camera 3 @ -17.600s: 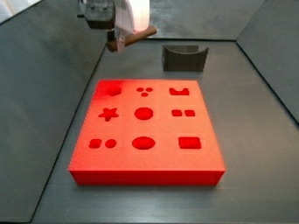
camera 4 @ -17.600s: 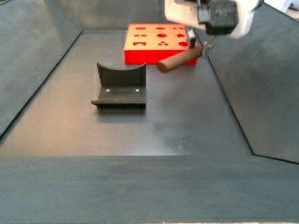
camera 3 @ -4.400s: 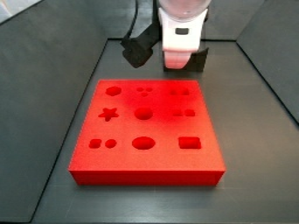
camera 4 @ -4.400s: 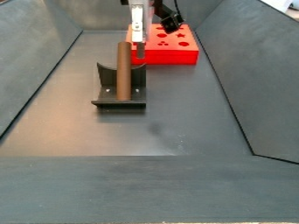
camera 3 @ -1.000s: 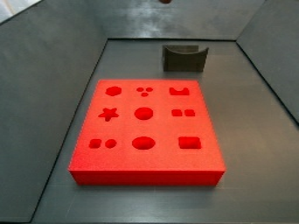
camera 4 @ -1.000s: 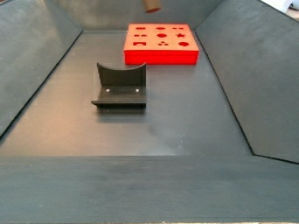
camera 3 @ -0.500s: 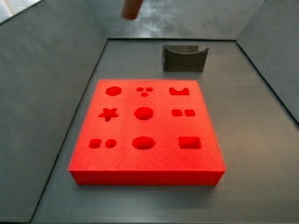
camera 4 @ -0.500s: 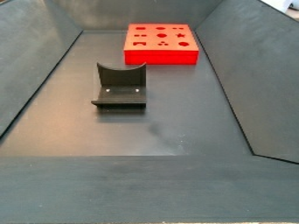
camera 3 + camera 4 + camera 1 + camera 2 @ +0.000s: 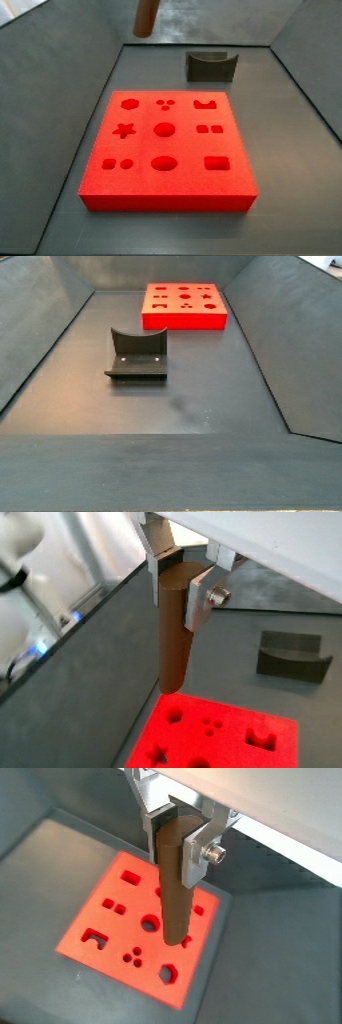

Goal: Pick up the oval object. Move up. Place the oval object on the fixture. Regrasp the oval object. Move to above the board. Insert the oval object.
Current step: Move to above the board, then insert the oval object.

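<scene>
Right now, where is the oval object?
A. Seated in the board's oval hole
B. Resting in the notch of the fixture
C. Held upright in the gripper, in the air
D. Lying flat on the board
C. In both wrist views the oval object hangs upright, clamped in the gripper, its lower end clear of the board; in a side view the fixture is bare.

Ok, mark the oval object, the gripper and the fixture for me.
oval object [image 9: 173,878], wrist view, mid-shaft.
gripper [image 9: 178,830], wrist view, between the fingertips clamping the peg's top, above the board.
fixture [image 9: 136,356], side view, notched block's front face.
</scene>
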Available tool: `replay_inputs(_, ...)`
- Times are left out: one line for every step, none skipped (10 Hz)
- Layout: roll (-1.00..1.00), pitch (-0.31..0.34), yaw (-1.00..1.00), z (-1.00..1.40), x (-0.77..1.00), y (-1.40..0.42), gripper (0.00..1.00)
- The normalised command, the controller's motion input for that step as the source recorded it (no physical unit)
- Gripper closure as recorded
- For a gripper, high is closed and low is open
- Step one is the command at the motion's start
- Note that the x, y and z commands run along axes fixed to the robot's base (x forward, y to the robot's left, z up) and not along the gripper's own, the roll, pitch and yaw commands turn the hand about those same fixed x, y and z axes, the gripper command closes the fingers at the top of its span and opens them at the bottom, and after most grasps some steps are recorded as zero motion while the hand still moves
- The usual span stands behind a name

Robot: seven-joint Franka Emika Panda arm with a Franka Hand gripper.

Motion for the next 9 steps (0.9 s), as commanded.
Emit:
replay_inputs(-0.23, -0.612, 1.0, 0.0, -0.1, 0.01, 1.0)
replay_inputs(-0.2, -0.663, 1.0, 0.0, -0.09, 0.02, 1.0)
replay_inputs(-0.14, -0.638, 0.85, -0.01, -0.08, 0.02, 1.0)
replay_inputs(-0.1, -0.549, 0.68, -0.01, -0.08, 0.02, 1.0)
replay_inputs(-0.04, -0.315, 0.3, 0.0, -0.06, 0.01, 1.0)
replay_inputs(-0.03, -0.231, 0.2, -0.01, -0.05, 0.01, 1.0)
replay_inputs(0.0, 0.0, 0.0, 0.0, -0.03, 0.0, 1.0)
replay_inputs(0.0, -0.009, 0.0, 0.0, -0.05, 0.0, 1.0)
replay_inputs(-0.03, -0.026, 0.0, -0.03, -0.05, 0.0, 1.0)
